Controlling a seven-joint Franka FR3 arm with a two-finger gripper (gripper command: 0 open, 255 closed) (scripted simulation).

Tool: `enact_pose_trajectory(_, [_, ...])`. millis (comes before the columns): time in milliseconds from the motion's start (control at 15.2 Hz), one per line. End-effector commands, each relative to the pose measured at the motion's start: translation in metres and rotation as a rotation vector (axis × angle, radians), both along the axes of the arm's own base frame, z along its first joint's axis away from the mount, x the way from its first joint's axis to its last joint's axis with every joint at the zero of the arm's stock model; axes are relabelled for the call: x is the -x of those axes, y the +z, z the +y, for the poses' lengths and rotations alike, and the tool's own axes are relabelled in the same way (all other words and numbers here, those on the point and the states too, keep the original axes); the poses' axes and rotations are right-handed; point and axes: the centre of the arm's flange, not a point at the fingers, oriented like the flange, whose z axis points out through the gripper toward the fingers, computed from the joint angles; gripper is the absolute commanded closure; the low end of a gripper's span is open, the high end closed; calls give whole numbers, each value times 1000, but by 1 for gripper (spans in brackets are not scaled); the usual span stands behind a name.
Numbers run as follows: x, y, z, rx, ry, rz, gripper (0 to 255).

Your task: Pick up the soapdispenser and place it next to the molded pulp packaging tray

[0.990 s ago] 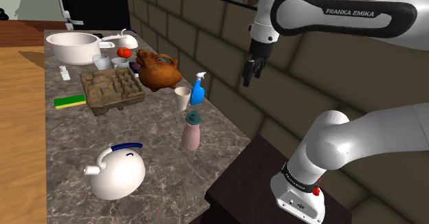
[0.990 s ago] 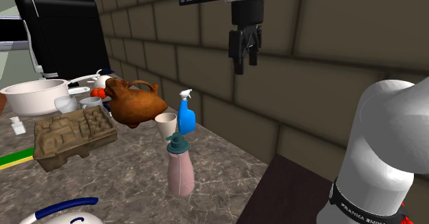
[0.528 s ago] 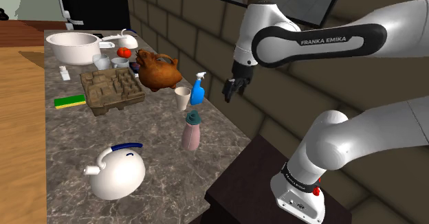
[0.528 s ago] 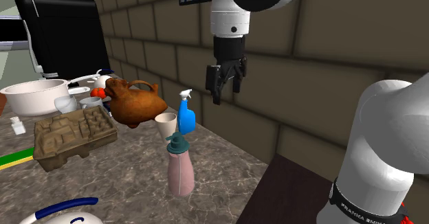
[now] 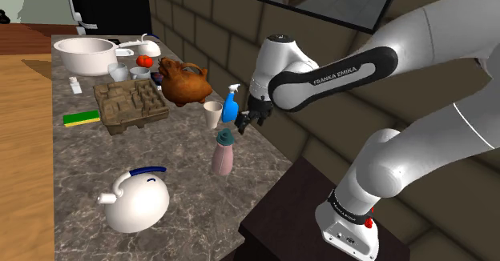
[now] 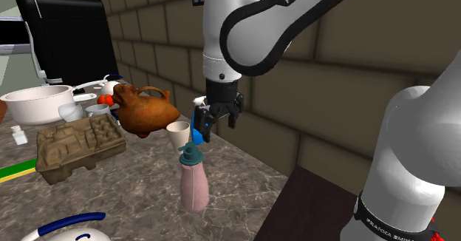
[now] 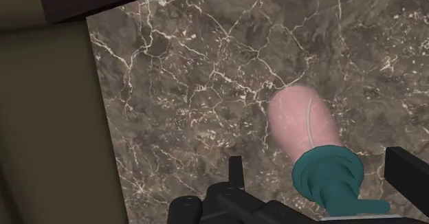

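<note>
Pincer point(image 5: 244, 122) is hovering just above the soap dispenser point(image 5: 223, 155), fingers spread, with the teal pump head lying between them untouched. The pink dispenser is standing upright on the marbled surface point(image 5: 80, 159), apart from the pulp tray point(image 5: 128, 103). A white cup point(image 5: 212, 114) is standing near it, contents not discernible.

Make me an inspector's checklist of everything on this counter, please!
Surface: dark marbled counter.
Job's things: pink soap dispenser with teal pump, upright; brown pulp tray farther along, apart from it.
Clutter: white teapot, blue spray bottle, white cup, brown jug, white bowl, green sponge.
Grippers: the gripper is open just above the pump, not holding it.
Cables: nothing seen.
Surroundings: block wall behind; wooden floor beside.
</note>
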Motion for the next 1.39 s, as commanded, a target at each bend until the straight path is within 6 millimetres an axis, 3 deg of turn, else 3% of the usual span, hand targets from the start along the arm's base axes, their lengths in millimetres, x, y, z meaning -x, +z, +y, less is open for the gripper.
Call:
enact_pose_trajectory(0, [-8, -21, 10, -5, -29, -27, 0])
enact_pose_trajectory(396, [-44, -80, 38, -12, -110, -94, 0])
enact_pose_trajectory(858, [-52, -116, 35, -12, -110, -94, 0])
enact_pose_trajectory(1320, [-53, -119, 35, -12, -110, -94, 0])
